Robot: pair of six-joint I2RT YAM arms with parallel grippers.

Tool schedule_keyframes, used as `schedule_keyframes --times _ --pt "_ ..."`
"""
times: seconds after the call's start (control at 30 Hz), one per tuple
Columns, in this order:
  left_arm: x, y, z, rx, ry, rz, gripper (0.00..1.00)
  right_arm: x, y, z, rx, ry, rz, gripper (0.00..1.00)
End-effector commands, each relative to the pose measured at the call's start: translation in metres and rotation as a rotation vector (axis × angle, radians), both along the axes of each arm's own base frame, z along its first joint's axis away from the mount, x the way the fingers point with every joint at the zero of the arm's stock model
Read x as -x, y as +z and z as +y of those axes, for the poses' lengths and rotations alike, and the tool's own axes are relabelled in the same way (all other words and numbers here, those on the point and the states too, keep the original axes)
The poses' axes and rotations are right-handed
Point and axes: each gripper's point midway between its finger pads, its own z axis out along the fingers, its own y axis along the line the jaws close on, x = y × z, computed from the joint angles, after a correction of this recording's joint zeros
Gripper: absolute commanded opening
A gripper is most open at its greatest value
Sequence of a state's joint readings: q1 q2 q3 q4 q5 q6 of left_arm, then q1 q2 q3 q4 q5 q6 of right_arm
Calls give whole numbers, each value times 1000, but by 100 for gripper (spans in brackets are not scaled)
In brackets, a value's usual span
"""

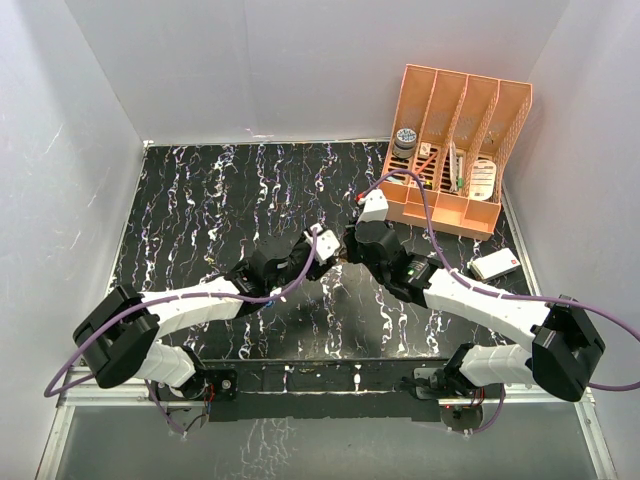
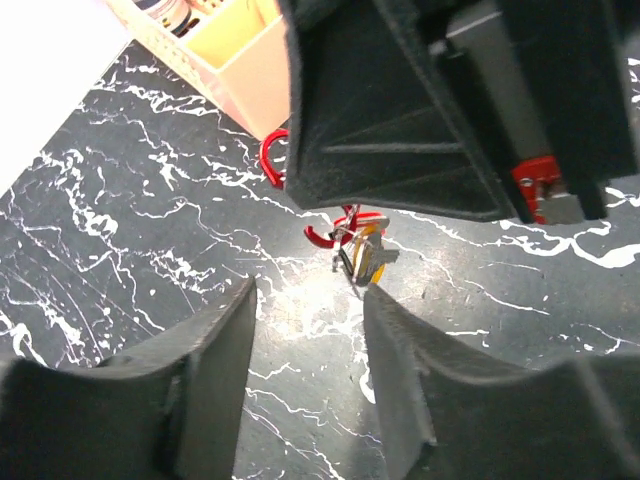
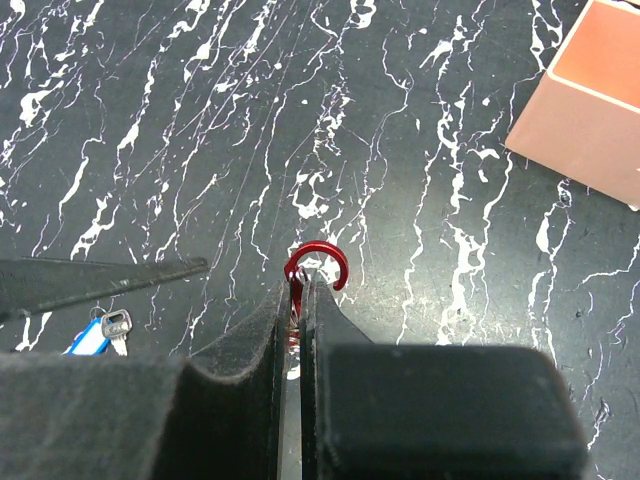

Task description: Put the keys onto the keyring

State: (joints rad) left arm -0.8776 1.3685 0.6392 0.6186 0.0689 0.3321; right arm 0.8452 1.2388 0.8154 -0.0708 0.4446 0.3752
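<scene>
From the near edge of my black, white-veined desk (image 1: 200, 200), both arms reach in to its middle. My left claw (image 2: 310, 300) stands spread, with nothing between its fingers. My right claw (image 3: 299, 290) is pressed together, pinching the keyring (image 3: 318, 247); 1 yellow-headed key (image 2: 368, 258) hangs under it. 1 blue-headed key (image 3: 90, 340) lies nearby. Farther off, an orange file organizer (image 1: 455, 130) fills the far right corner, and white walls (image 1: 250, 60) close 3 sides.

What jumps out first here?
Both arms meet at the middle of the table: the right gripper is shut on the red keyring, a yellow-headed key hanging beside it. The left gripper stands open facing them; an orange file rack sits back right.
</scene>
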Motion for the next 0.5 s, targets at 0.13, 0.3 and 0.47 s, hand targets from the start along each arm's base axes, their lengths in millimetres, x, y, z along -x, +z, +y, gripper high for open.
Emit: schedule_keyframes --times 0.13,0.3,0.47 --pt "-10 29 32 154 219 7 52 -9 44 1 -95 -38 -103 0" --pt "-11 17 67 186 429 139 53 -7 45 -1 -97 -38 -106 0" --pt "2 -14 87 172 561 335 52 -4 43 -3 -96 -31 -100 0"
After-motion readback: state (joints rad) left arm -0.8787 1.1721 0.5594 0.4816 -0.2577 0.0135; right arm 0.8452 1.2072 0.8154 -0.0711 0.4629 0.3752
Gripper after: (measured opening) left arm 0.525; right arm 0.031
